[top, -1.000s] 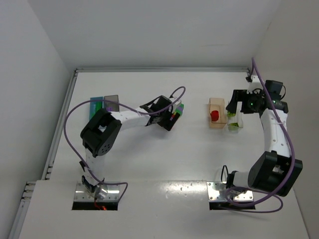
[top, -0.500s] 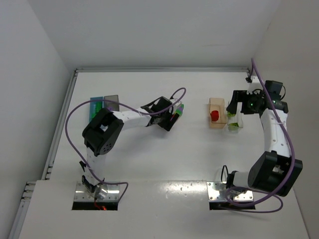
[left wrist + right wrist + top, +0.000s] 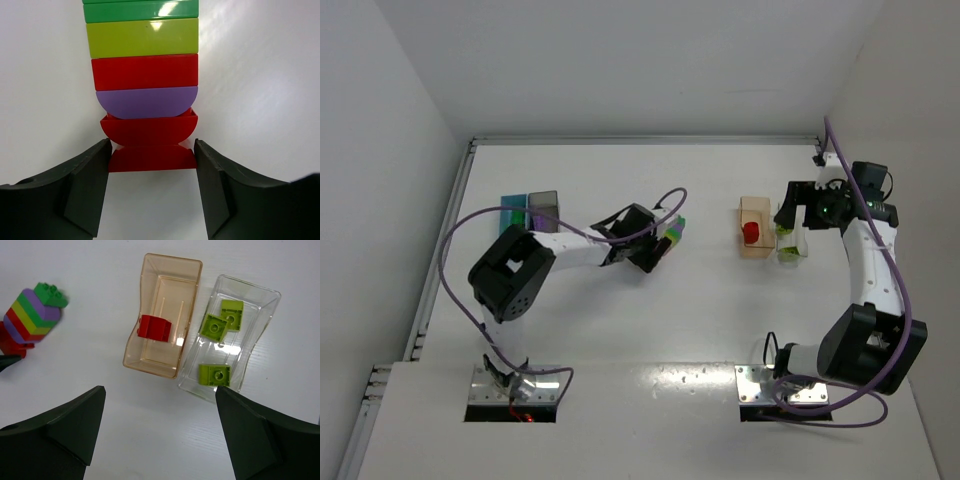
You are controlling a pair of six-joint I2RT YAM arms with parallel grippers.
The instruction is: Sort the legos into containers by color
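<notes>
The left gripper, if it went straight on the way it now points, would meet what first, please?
The left gripper would first meet the red end brick of the rainbow-striped lego stack, which sits right between its fingers; the rest of the stack lies beyond.

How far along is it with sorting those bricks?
Done: one red brick lies in the peach bin, and three yellow-green bricks lie in the clear bin. In hand: the left gripper flanks the bottom red piece of the rainbow stack. Left: that whole stack needs splitting and sorting.
</notes>
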